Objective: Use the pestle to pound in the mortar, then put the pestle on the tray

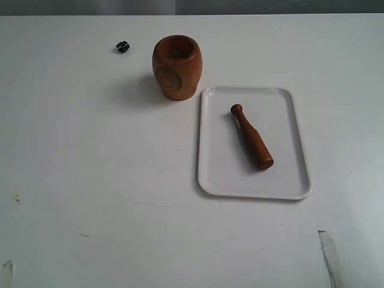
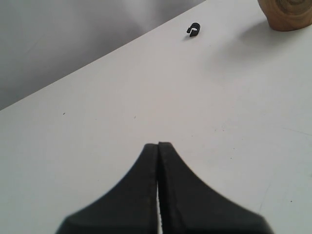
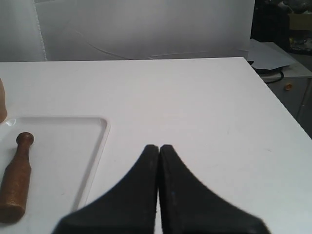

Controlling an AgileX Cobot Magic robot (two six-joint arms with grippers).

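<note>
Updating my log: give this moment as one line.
pestle on tray | mortar upright | left hand shut | right hand shut

mortar [image 2: 287, 14] cropped in left wrist view, black speck [image 1: 122, 46] unidentifiable (too small)

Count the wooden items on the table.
2: the barrel-shaped reddish-brown wooden mortar stands beside a corner of the flat white rectangular tray; the slim dark wooden pestle lies on that tray.

Left gripper [image 2: 158, 144] closed tight, two black tapered fingers [image 2: 187, 195] pressed flat along a thin seam, tips level, pitched forward and down, right gripper [image 3: 159, 146] in the same pose, black fingers [image 3: 129, 195] touching from base to tip
</note>
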